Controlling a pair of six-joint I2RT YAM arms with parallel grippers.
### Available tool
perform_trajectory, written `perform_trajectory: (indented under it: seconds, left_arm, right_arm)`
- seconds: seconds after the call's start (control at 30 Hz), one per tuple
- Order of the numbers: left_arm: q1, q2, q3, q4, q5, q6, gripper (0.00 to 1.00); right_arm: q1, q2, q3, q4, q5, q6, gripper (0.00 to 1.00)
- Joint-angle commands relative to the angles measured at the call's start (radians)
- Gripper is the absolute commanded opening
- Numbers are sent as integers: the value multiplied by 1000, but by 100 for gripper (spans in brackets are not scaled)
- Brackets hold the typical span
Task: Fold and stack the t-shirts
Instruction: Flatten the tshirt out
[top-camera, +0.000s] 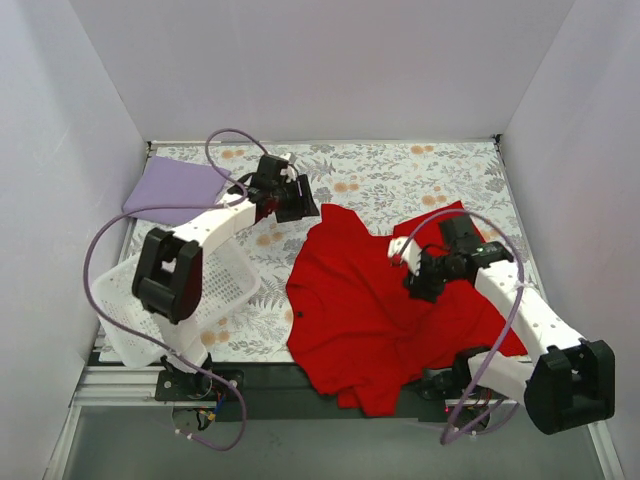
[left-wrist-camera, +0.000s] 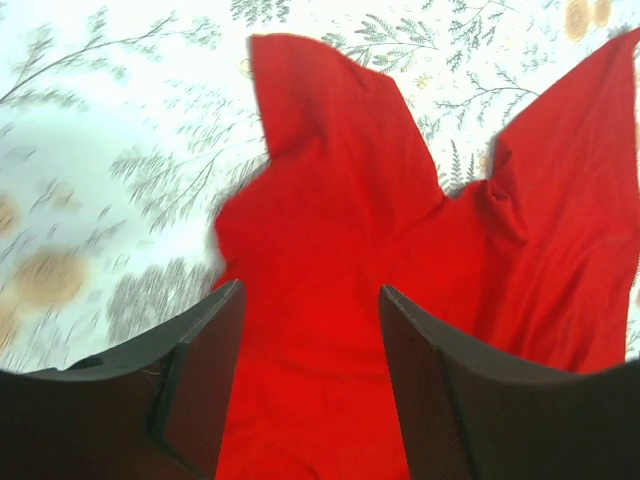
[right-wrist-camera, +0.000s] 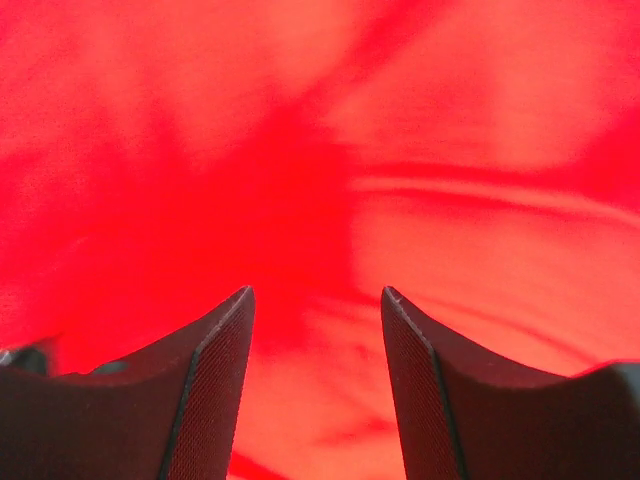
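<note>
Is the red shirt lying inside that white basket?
No, the red t-shirt lies spread and rumpled on the floral table, beside the white basket and not in it.

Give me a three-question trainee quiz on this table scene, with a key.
1. True or false: the red t-shirt is already neatly folded.
2. What lies in the table's far left corner? A) white basket B) purple folded shirt C) red t-shirt
3. Fill in: the right arm's fingers stand ____ over red cloth.
Key: 1 false (it lies crumpled, hanging over the near edge); 2 B; 3 open.
</note>
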Motion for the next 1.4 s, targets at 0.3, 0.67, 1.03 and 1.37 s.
perform_trajectory:
  seconds: [0.3,0.67,1.03,1.37]
  left_arm:
    - [-2,459,477,-110,46,85,46]
    - [-4,614,619,-179,-13,124,40]
    - [-19,698,714,-242,-33,142,30]
    - [-18,625,677,-189,-30,157,0]
  right_arm:
    - [-326,116,57,319,-294,328,61]
    - [-421,124,52,325,-340,338,61]
    - [-466,132,57,343,-317,361,61]
    - [-507,164,98,529,59,597,60]
